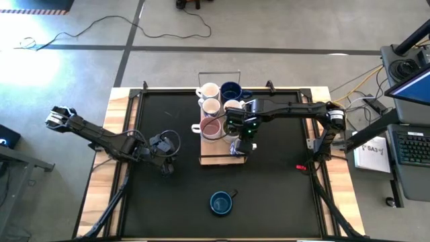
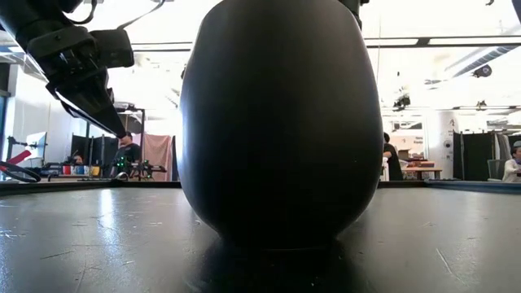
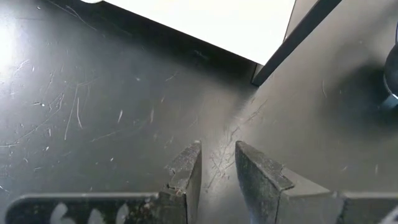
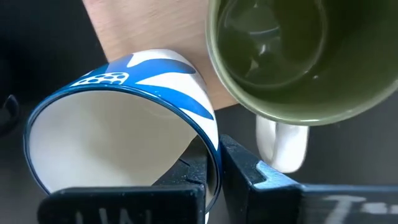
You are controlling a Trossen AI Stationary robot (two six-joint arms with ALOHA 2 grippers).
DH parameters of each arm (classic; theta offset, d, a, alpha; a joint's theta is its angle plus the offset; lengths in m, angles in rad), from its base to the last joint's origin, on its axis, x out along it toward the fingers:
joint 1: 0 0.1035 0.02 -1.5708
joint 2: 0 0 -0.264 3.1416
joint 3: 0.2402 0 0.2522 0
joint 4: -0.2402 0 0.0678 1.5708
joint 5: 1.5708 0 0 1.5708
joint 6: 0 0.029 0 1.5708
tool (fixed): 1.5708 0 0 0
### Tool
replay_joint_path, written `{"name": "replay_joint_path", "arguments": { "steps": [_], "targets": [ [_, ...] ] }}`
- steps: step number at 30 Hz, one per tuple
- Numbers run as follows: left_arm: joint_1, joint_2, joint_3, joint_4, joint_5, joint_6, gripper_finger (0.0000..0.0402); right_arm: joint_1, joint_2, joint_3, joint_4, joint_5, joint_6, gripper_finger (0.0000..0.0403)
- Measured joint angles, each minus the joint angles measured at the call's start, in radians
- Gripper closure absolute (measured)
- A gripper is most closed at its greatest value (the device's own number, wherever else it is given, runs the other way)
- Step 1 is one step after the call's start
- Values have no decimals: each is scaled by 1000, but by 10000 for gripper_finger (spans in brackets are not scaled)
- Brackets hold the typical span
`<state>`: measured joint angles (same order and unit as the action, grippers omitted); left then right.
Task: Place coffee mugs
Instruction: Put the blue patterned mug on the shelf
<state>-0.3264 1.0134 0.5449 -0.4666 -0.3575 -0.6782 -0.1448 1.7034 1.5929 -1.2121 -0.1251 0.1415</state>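
- Black matting covers the bench, which stands on a grey floor with cables trailing behind it; a wooden tray with a wire handle sits at the middle, toward the far edge.
- We count several mugs clustered at the far end of that tray: cream ones, a dark blue one, and one with a pink inside.
- Our right end effector hangs over the tray's right side, pinched on the rim of a blue-and-white mug, one finger inside the wall and one outside. An olive green mug with a pale handle sits just beside it.
- Our left end effector waits low near the left edge of the bench, fingers narrowly apart with nothing between them.
- One more blue mug stands alone near the front edge, well apart from the tray.
- We judge that we are mid-placement: the held mug looks tilted over bare wood.
- Next move, in our view: set it upright in the free spot without knocking the green mug, release, then fetch the lone blue one.
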Motion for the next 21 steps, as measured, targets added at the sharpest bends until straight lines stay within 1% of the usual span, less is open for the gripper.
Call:
{"name": "replay_joint_path", "arguments": {
  "steps": [3, 21],
  "targets": [
    [0, 0, 0, -2, 0, 5, 322, 0, 4, 0, 4, -29, -5, 381],
    [0, 0, 0, -7, 0, 7, 322, 0, 2, 1, 22, -42, -35, 371]
  ]
}}
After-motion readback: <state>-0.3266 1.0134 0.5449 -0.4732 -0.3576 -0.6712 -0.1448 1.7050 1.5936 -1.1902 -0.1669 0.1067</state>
